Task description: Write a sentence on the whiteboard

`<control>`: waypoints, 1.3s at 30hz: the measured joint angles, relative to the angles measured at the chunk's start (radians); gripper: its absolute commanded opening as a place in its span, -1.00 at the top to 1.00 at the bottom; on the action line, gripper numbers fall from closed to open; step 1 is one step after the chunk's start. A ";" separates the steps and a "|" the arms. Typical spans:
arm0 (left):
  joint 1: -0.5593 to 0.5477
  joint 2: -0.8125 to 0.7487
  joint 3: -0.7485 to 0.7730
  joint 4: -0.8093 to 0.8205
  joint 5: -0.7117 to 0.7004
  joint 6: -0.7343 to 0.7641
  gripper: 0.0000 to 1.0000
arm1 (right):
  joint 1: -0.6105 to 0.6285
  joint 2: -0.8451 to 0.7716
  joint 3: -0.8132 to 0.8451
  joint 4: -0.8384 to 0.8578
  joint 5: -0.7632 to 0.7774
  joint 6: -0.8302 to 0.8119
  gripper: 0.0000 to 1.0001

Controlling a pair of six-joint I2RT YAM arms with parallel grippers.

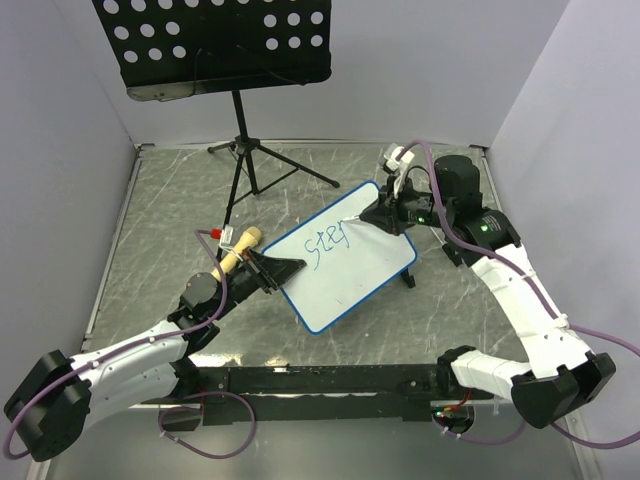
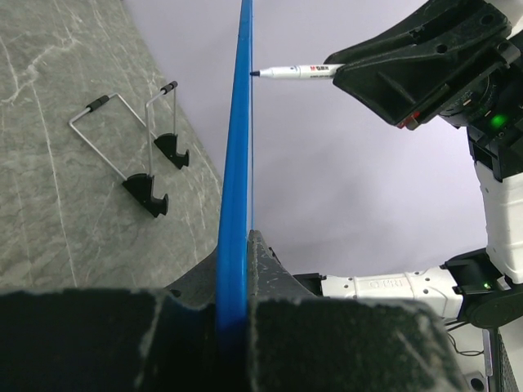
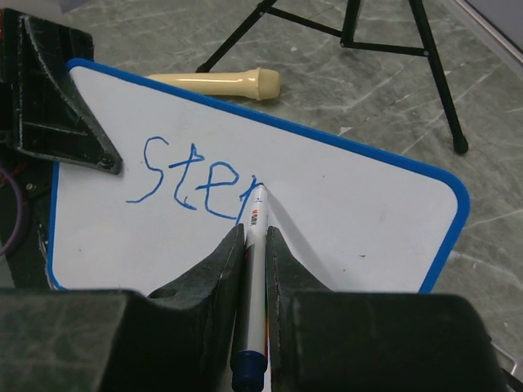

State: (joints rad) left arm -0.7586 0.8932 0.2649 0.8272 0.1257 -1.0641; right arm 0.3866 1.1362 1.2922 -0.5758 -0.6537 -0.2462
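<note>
Whiteboard (image 1: 352, 278) glossy smooth, blue plastic frame; tabletop (image 1: 170, 215) marbled grey, slight sheen.

Blue-framed white whiteboard (image 3: 351, 212); blue writing (image 3: 188, 184)

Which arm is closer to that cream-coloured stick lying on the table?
Left. The left fingers clamp the whiteboard edge right beside the cream stick. The right fingers, holding the marker, are farther off, across the board.

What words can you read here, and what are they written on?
"step": dark blue handwriting on the small white board with a thin blue frame.
Red print on the white marker pen: too small to read.
Grey lettering on the white arm link: too blurred to read.
</note>
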 measured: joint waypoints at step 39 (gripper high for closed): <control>0.010 0.008 0.000 -0.001 0.008 0.000 0.98 | -0.013 -0.029 -0.063 -0.016 -0.070 0.011 1.00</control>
State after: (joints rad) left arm -0.7483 0.9016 0.2646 0.8261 0.1333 -1.0641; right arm 0.3733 1.1069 1.2297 -0.5922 -0.7238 -0.2352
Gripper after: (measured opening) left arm 0.062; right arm 0.184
